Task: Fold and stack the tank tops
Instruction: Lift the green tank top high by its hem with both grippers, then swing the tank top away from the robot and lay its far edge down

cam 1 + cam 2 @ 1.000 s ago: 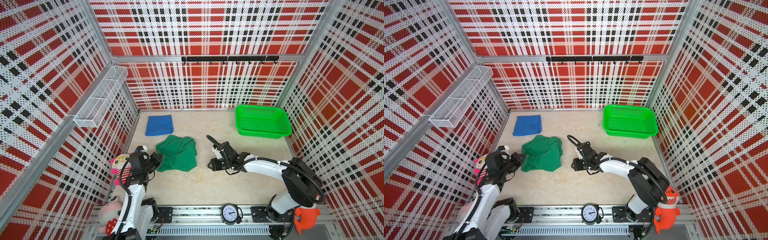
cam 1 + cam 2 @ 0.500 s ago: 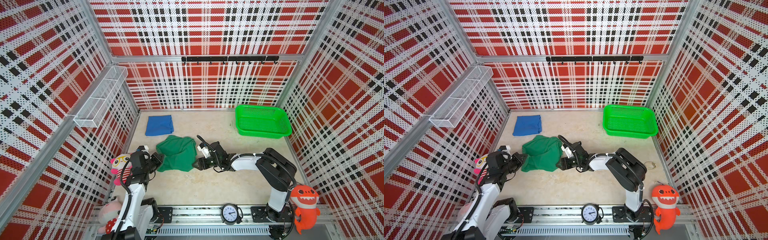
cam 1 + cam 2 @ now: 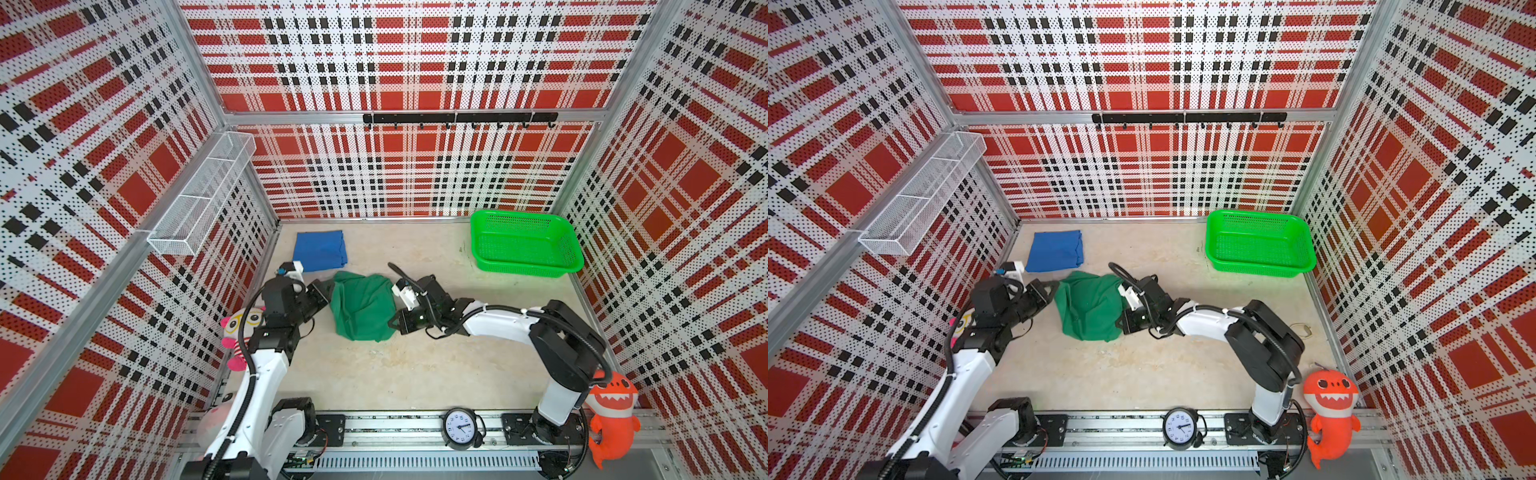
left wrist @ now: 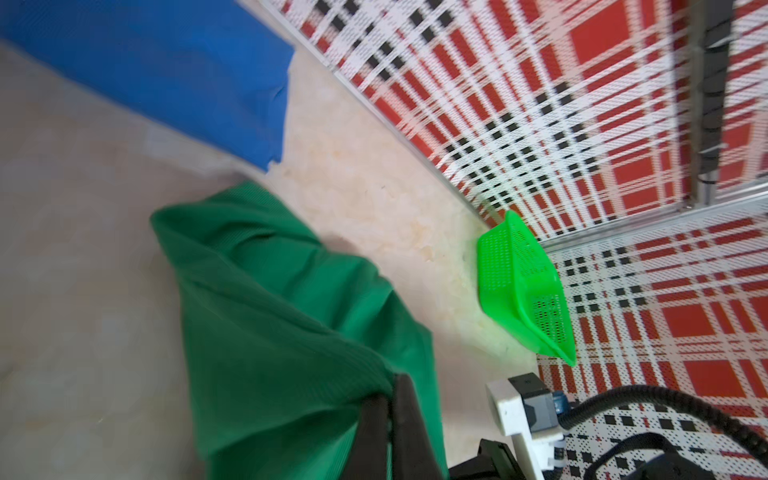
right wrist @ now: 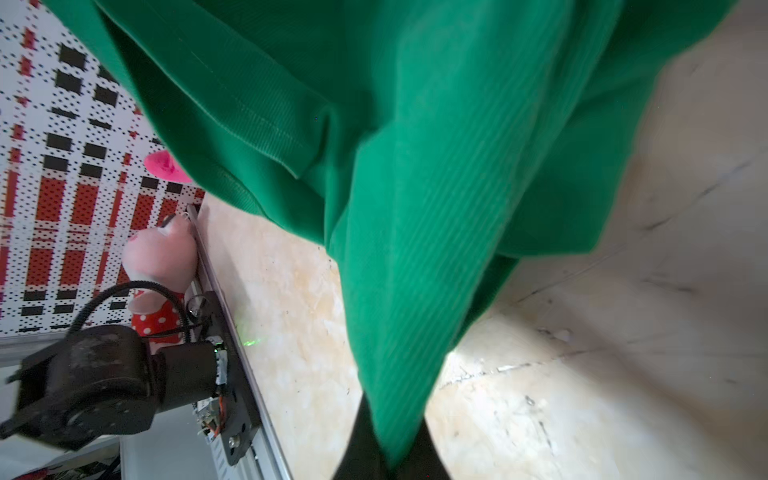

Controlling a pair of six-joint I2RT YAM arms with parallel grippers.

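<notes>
The dark green ribbed cloth tank top (image 3: 363,307) (image 3: 1090,307) is being lifted, bunched, from the pale marbled surface (image 3: 415,365) (image 3: 1142,374), left of the middle in both top views and between the two arms. Its folds hide the neckline and armholes, so I cannot tell which edge is which. In the right wrist view it fills most of the frame (image 5: 415,166), with blurred edges and its upper part cut off.

The bright green plastic mesh basket (image 3: 523,266) (image 3: 1258,266) stands at the far right corner of the surface, well apart from both garments. The left wrist view shows it tilted and small (image 4: 511,282).

The royal blue cloth tank top (image 3: 319,251) (image 3: 1054,250) lies flat as a neat rectangle near the far left corner, just beyond the dark green one, and the two do not touch. In the left wrist view the frame cuts it off (image 4: 158,66).

The left end effector (image 3: 328,289) (image 3: 1054,286) is clamped on the left edge of the dark green tank top, and cloth runs between its black fingers (image 4: 405,432).

The right end effector (image 3: 394,322) (image 3: 1121,322) is closed on the near right edge of the same garment. A tapering fold of cloth runs down into its fingers (image 5: 361,453), which are blurred and cut off at the frame edge.
</notes>
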